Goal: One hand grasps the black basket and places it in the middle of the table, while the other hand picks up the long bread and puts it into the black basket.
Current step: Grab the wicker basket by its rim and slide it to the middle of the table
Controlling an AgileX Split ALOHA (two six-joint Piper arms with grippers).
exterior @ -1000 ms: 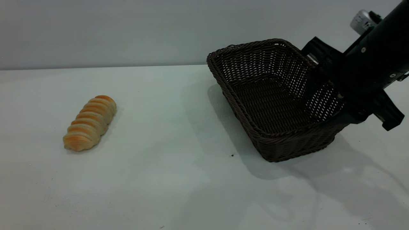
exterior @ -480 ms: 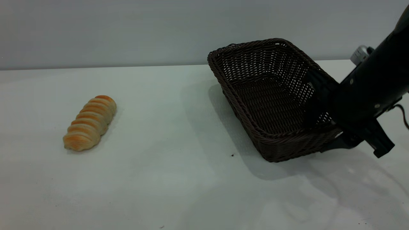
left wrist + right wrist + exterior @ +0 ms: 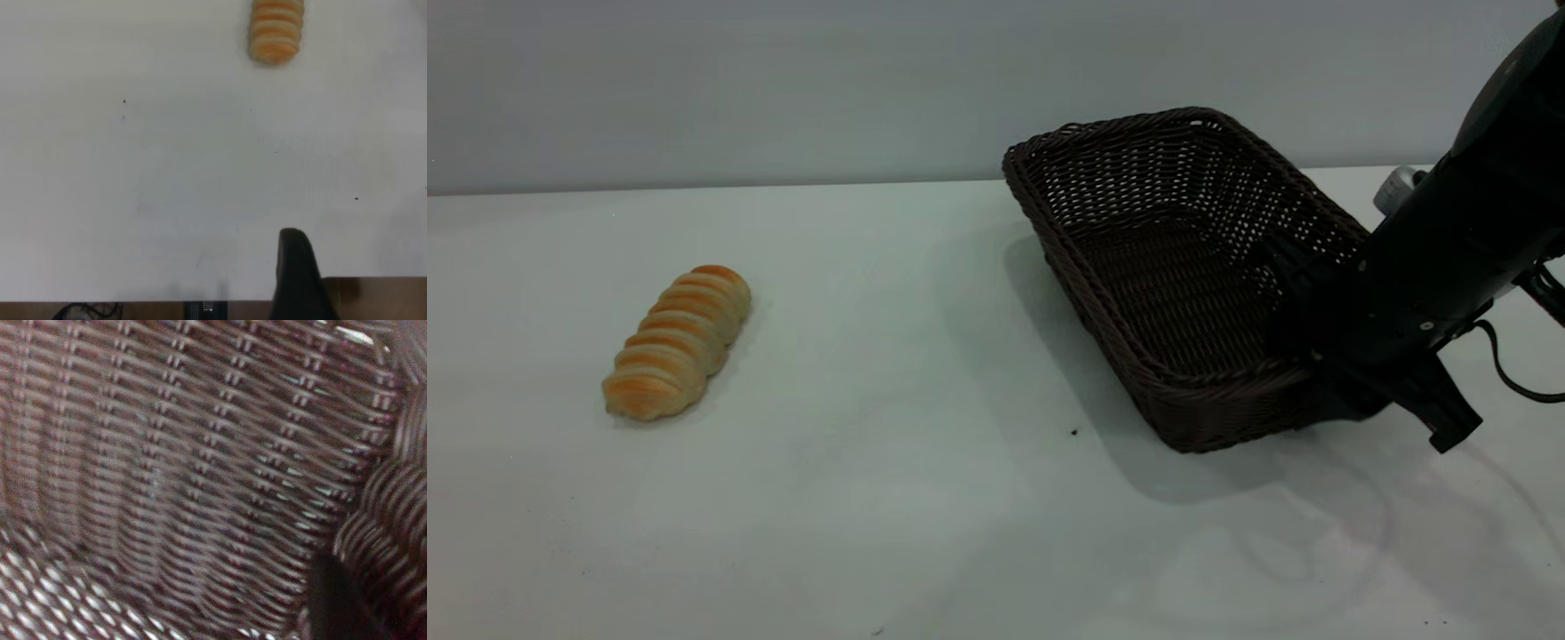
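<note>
Right end effector (image 3: 1303, 356) straddles the black basket (image 3: 1174, 258) rim, grip unclear, while long bread (image 3: 678, 341) lies well apart on the tabletop (image 3: 889, 498).

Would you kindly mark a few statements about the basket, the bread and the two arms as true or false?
1. The long bread lies inside the black basket. False: it lies on the table, well apart from the basket.
2. The right gripper is at the basket's near right corner. True.
3. The basket stands in the middle of the table. False: it stands toward the right side.
4. The left gripper holds the bread. False: the bread lies untouched, far from it.
5. The basket is empty. True.
</note>
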